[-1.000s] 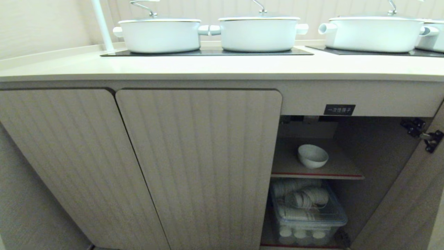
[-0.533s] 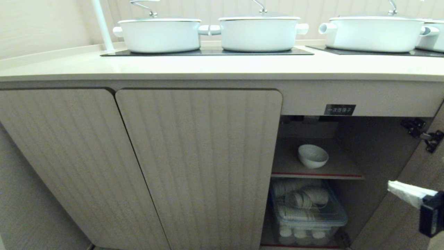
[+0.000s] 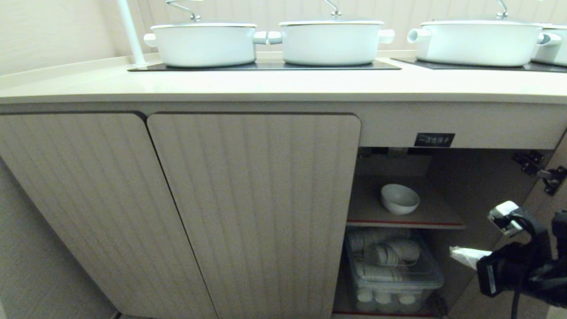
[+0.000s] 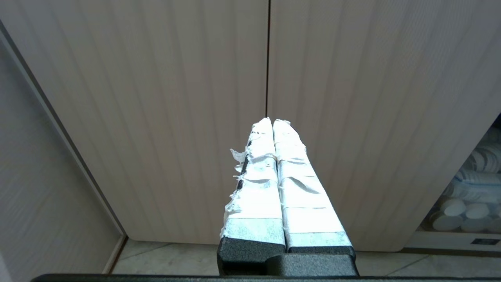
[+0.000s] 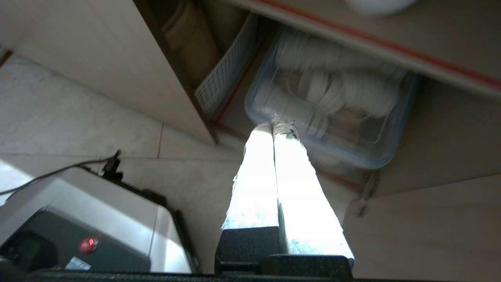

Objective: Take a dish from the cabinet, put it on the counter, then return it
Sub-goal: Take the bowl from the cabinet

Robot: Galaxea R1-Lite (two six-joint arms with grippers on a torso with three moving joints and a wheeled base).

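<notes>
The bowl [image 3: 399, 199] sits on the shelf [image 3: 438, 217] inside the open cabinet [image 3: 483, 186]. It is small, round and white, and it looks like hard, smooth pottery. I think it is light, but it could slip, and it would break if it fell. It will not bend or squash. The best place to hold it is the rim, with one finger inside and one outside. The side of the rim nearest the open front looks easiest to reach.

The bowl stands upright on its little foot, with its open mouth facing up. It is round, so it has no long side. Its middle line goes straight up and down.

Below the bowl's shelf is a clear box [image 3: 396, 277] full of white round things. Above the bowl is a small black label [image 3: 433, 140]. Higher still is the counter [image 3: 283, 84], with big white pots [image 3: 331, 42] on dark glass.

The right gripper [image 3: 460, 256] is lower than the bowl and off to its right, in front of the open cabinet. Its two taped fingers [image 5: 291, 188] are pressed together and hold nothing. They must open before they can take the rim.

The left gripper [image 4: 273, 122] is well away from the bowl, in front of the closed doors [image 4: 156, 98]. Its fingers are pressed together too, with nothing between them.
</notes>
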